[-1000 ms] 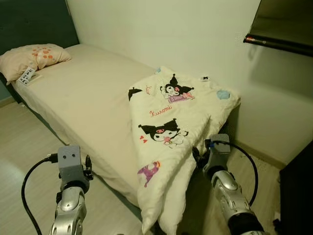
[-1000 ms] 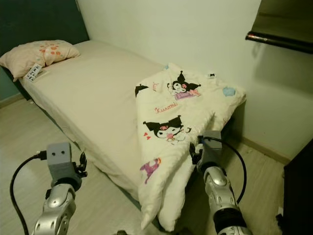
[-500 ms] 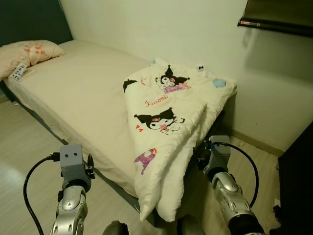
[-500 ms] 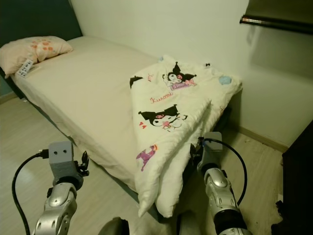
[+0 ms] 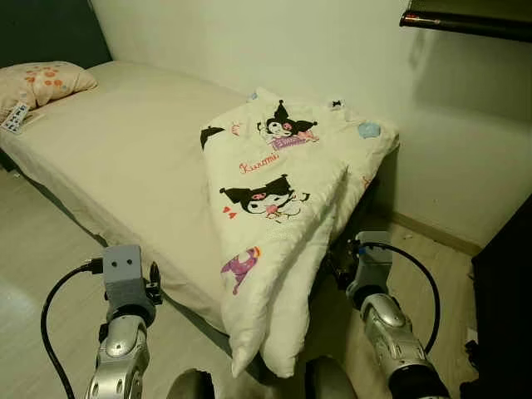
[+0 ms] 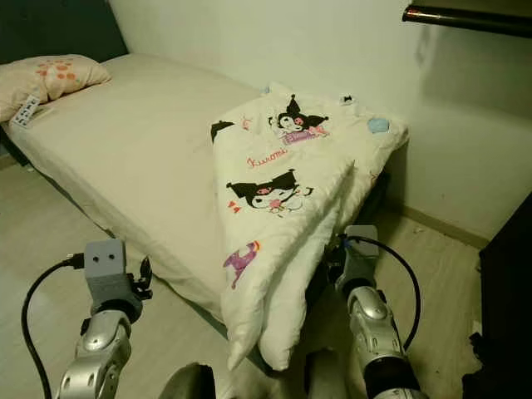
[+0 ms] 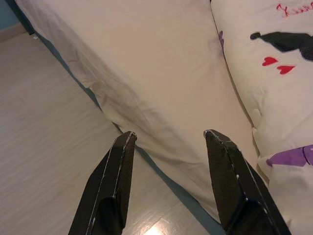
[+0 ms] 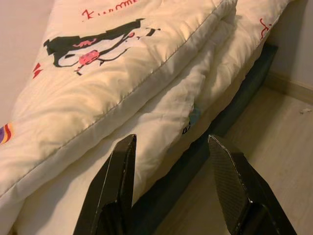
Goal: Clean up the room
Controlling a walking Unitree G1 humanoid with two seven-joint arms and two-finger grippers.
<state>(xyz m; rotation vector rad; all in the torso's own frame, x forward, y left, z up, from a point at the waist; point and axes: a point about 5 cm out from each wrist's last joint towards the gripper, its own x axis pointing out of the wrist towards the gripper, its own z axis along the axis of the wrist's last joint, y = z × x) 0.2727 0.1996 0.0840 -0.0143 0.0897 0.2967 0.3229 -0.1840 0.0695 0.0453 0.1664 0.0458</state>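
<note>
A cream quilt [image 5: 287, 174] printed with cartoon figures lies folded over the foot of the bed [image 5: 125, 150], one corner hanging off the near edge toward the floor. My left gripper [image 7: 168, 138] is open, held low over the floor just short of the bed's near edge, left of the quilt. My right gripper [image 8: 171, 142] is open too, low beside the bed's foot corner, pointing at the hanging folds of the quilt [image 8: 122, 112]. Neither one touches anything. A peach pillow [image 5: 37, 81] rests at the head of the bed.
A small printed card [image 5: 14, 120] lies beside the pillow. The wall [image 5: 274, 41] runs along the bed's far side. Dark furniture [image 5: 507, 307] stands at the right edge. Pale wood floor [image 5: 41, 249] stretches to the left of the bed.
The whole view has shifted as the camera moved closer to the bed's foot; the quilt now sits nearer the centre. Both arms have moved lower with fingers still open.
</note>
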